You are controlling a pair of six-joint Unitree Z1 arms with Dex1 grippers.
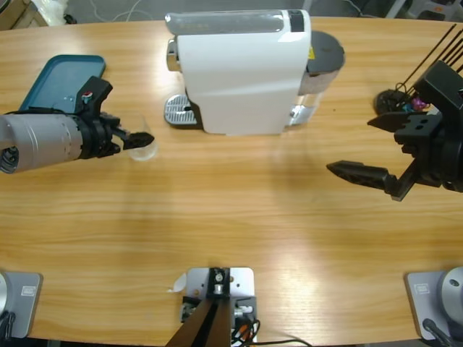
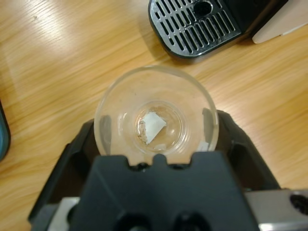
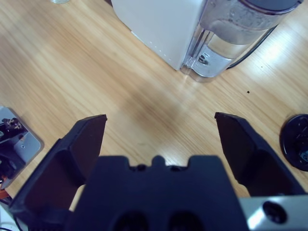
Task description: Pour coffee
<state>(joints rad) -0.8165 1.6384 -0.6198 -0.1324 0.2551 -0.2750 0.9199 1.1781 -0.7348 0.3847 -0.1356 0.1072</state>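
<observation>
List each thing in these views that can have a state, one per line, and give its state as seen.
Glass tumbler: upright, empty of coffee, a pale scrap at its bottom.
Left gripper: jaws shut on the tumbler.
Right gripper: jaws open, holding nothing.
Coffee machine: drip tray bare, no cup on it.
Water tank: partly filled.
Teal tray: lying flat on the table.
</observation>
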